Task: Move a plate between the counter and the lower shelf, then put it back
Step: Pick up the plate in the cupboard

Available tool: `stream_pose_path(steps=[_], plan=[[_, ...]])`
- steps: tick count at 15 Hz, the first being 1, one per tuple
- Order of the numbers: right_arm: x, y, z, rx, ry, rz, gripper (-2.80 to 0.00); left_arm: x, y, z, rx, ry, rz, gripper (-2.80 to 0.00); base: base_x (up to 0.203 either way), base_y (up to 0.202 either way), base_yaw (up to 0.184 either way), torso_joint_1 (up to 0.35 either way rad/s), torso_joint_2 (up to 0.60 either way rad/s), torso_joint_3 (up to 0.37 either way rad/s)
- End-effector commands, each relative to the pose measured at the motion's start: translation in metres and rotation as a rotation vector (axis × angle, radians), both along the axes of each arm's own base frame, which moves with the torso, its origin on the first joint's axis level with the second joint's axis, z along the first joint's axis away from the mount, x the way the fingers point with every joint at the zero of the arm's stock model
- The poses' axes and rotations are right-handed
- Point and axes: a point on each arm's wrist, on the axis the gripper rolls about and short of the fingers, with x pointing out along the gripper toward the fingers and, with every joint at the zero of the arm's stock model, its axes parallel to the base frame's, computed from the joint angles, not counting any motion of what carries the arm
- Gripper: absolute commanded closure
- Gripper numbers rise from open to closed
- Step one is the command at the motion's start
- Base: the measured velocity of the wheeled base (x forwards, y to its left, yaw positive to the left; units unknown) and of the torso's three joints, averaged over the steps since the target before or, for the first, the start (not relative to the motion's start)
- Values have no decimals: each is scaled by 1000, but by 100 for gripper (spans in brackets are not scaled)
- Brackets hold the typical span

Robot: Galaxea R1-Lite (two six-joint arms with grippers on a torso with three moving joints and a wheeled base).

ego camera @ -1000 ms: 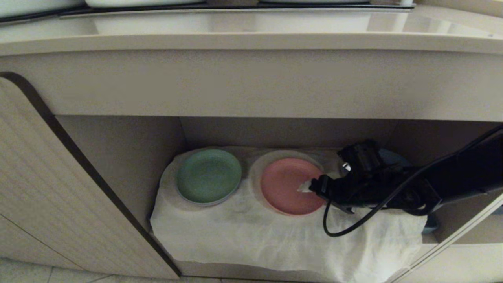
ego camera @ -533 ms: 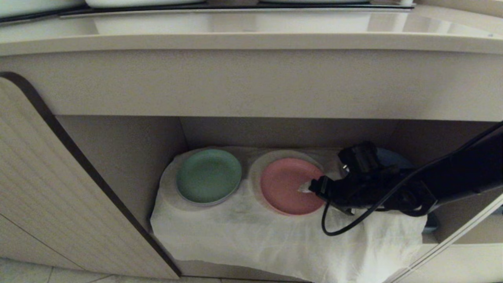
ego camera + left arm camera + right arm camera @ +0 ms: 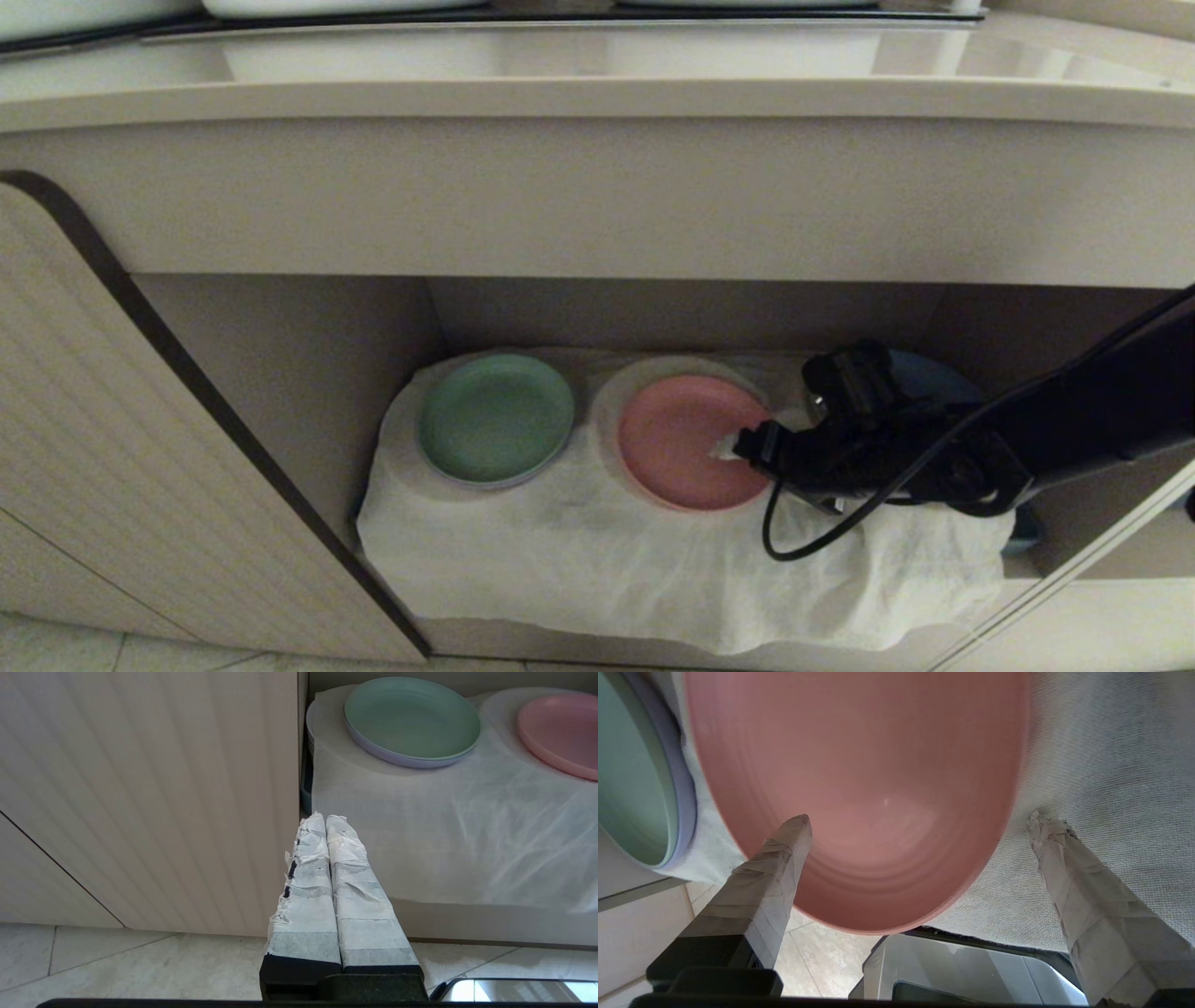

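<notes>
Nearest, the left tool (image 3: 327, 826) hangs outside the cupboard, taped fingers pressed together, visible only in its own wrist view. Farther in, the right tool (image 3: 726, 446) stands wide apart at the plate (image 3: 686, 439). The right wrist view shows one finger (image 3: 784, 849) over the plate and the other over the white cloth (image 3: 607, 560). Matte salmon-pink, round and shallow, the plate lies flat on the lower shelf (image 3: 308, 373), beside a green plate (image 3: 495, 417). Farthest, the worktop (image 3: 597, 98) runs above.
</notes>
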Motion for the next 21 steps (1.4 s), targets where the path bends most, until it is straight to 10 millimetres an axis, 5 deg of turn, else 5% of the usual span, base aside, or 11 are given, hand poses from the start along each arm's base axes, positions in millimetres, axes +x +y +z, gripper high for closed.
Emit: stream_pose_path(steps=[1,21], plan=[[1,1,1,6,-3,-4,-280,0,0,0,0,0,0,0,0,0,0,0,0,0],[10,6,9,22,-35,-1,-280,0,0,0,0,0,0,0,0,0,0,0,0,0]])
